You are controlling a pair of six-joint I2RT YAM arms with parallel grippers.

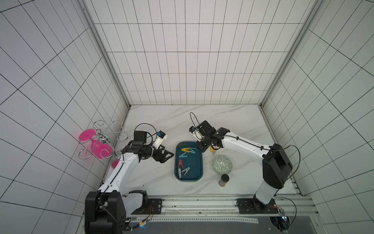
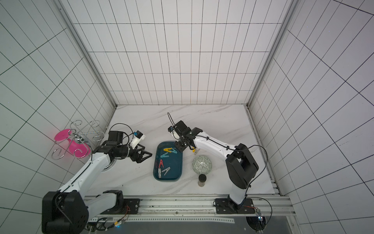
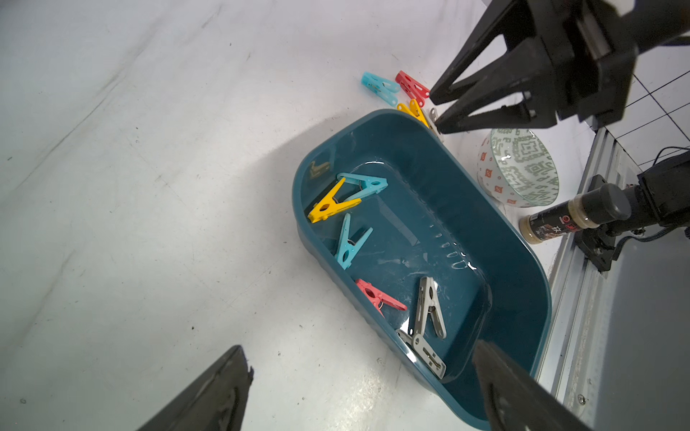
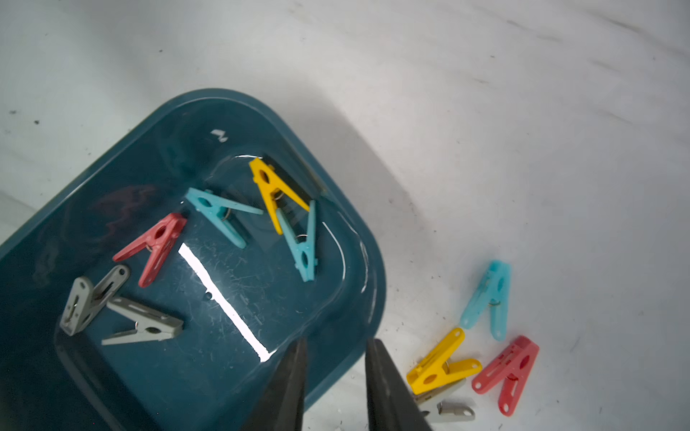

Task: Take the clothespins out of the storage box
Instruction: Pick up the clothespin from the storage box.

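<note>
Bench (image 1: 232, 121) is lying open beyond box (image 1: 194, 168); right gripper (image 3: 437, 114), slightly parted, is half-hiding pins (image 1: 211, 149) by its far corner; left gripper (image 1: 169, 159) is gaping.

Dark teal storage box (image 1: 196, 166): shallow, round-cornered, flat on the tabletop (image 1: 162, 121), mid-width, nearer the front edge. Inside, six clothespins (image 3: 351, 242): yellow touching light blue, another blue, red, two grey. Just outside its far right corner, four loose clothespins (image 4: 489, 298): blue, red, yellow over grey.

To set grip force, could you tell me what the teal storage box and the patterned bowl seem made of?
The dark teal rectangular storage box: likely glossy plastic, from the light streak on its floor. The round green-white patterned bowl: probably glazed ceramic, shiny and printed; possibly glass.
</note>
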